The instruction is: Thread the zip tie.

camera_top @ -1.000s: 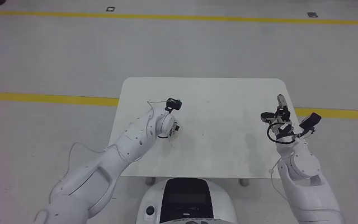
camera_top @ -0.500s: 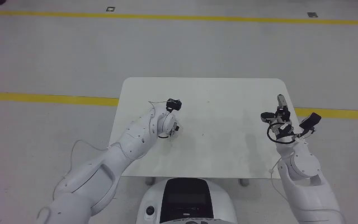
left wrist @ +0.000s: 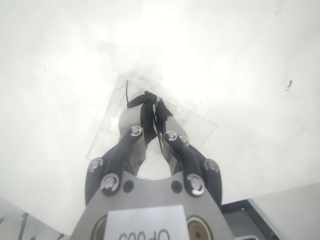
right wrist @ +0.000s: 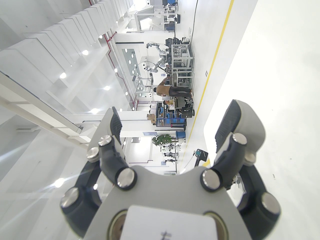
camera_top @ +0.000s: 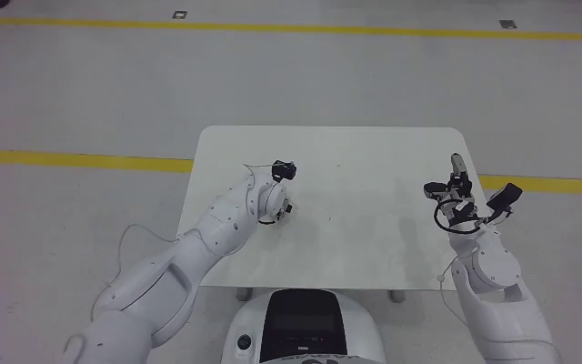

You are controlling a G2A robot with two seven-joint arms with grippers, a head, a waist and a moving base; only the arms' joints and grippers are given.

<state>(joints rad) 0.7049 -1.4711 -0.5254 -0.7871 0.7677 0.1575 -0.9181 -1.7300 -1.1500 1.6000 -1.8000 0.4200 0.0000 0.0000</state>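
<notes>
My left gripper [left wrist: 153, 103] points down at the table [camera_top: 364, 182], left of its middle. Its black-taped fingers are shut on a thin black zip tie [left wrist: 127, 93], whose free end sticks out beside the tips. Under the tips a small clear plastic plate [left wrist: 195, 126] lies flat on the table. From above, the left gripper [camera_top: 277, 202] sits below its wrist. My right gripper [right wrist: 172, 121] stands open and empty, held above the table's right edge and pointing out into the room; the top view also shows this right gripper [camera_top: 447, 178].
The white table's top around the plate is bare, with a few small dark specks [left wrist: 289, 83]. A yellow floor line [camera_top: 91, 160] runs behind the table. Benches and equipment stand far off in the hall.
The left arm's elbow has shifted slightly; both grippers have kept their places and states.
</notes>
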